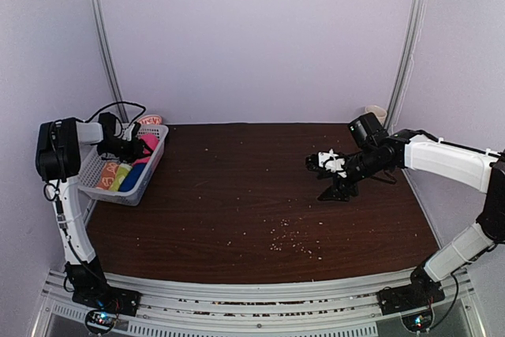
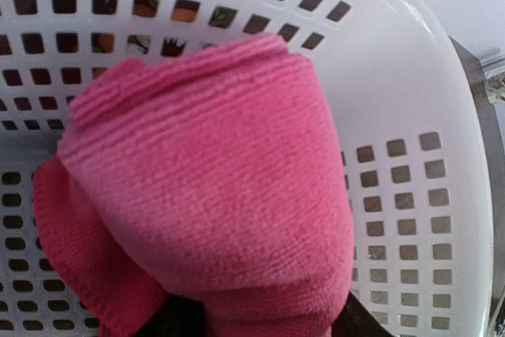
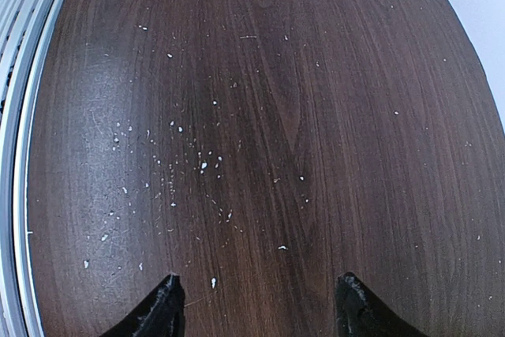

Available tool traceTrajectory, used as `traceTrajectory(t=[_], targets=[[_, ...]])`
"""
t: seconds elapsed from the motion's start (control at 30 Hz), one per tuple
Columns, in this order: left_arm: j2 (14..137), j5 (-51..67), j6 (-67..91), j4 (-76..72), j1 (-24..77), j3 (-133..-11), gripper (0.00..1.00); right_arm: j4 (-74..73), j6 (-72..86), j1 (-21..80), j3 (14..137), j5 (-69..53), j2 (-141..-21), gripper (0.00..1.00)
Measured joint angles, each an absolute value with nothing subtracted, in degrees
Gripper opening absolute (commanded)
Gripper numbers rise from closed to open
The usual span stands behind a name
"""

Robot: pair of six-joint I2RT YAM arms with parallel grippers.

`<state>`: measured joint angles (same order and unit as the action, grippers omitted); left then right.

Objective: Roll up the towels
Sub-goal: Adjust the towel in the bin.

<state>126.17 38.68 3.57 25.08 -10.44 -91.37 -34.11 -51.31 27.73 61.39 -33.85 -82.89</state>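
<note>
one pink towel (image 2: 213, 187) lies bundled in the basket (image 2: 410, 76), probably nearly done; right fingers (image 3: 162, 309) spread and empty, left fingers (image 2: 180, 323) unclear.

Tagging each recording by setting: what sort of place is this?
Probably a lab test booth: plain pale walls enclose a dark wood-grain table, with the left arm and right arm bolted to a metal rail at its near edge.

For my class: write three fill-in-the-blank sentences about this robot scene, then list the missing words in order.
1. The towel filling the left wrist view, inside the white lattice basket, is bright ___.
2. The right end effector has its jaws ___.
3. Pale crumbs speckle the dark wooden ___.
Missing words: pink; open; table.
</note>
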Motion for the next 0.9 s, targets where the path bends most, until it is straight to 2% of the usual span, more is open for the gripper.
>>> traceTrajectory(t=[0.23,0.53,0.73,0.9], targets=[[122.93,34.46,3.60,27.59,-10.39,-91.37,0.74,-34.11,-51.29,27.73,61.47,-33.87,-82.89,0.65],[120.20,30.39,3.57,29.26,-10.39,-91.64,0.76,-34.13,-51.29,27.73,61.52,-33.85,-82.89,0.65],[117.51,27.86,4.47,28.27,-10.39,-91.64,0.68,-34.13,-51.29,27.73,61.52,-33.85,-82.91,0.65],[116.95,27.97,5.10,27.05,-10.39,-92.99,0.46,-34.13,-51.29,27.73,61.52,-33.82,-82.94,0.65]])
